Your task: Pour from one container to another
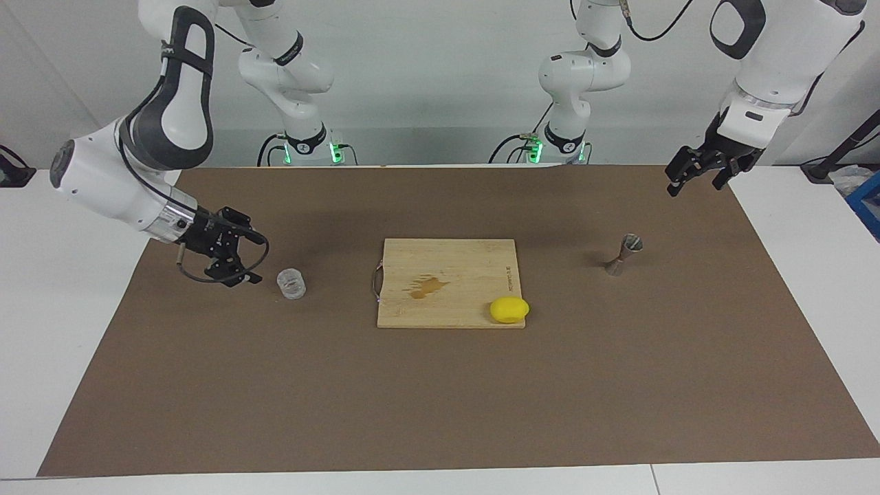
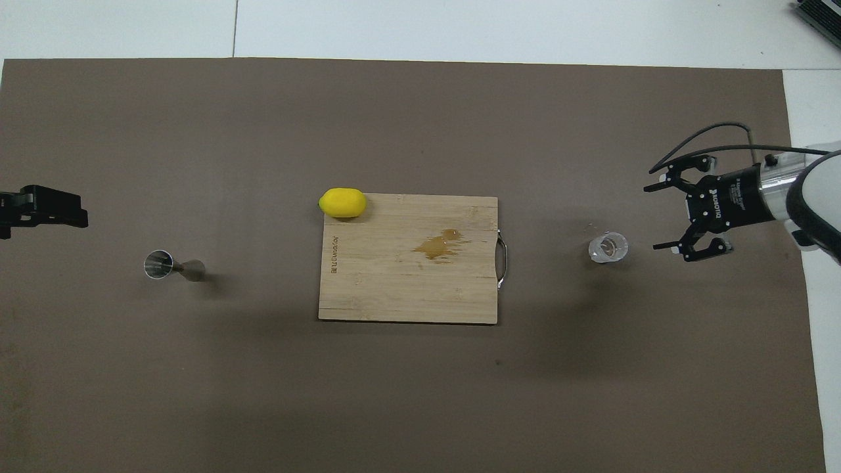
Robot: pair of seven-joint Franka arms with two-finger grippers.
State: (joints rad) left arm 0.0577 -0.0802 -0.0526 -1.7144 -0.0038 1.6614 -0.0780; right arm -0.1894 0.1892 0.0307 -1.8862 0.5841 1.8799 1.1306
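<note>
Brown mat [image 1: 440, 399] — glass tumbler [image 1: 291, 283] just beside right gripper's [image 1: 251, 258] spread fingers [image 1: 253, 238].

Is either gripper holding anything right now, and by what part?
Nothing is held. The right gripper is open beside the small clear glass tumbler; the left gripper is open too.

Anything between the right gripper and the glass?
Nothing: only bare brown mat separates the open right gripper from the glass, clearest in the overhead view.

The left tool [image 2: 39, 209] (overhead view) is cut off at the edge.
</note>
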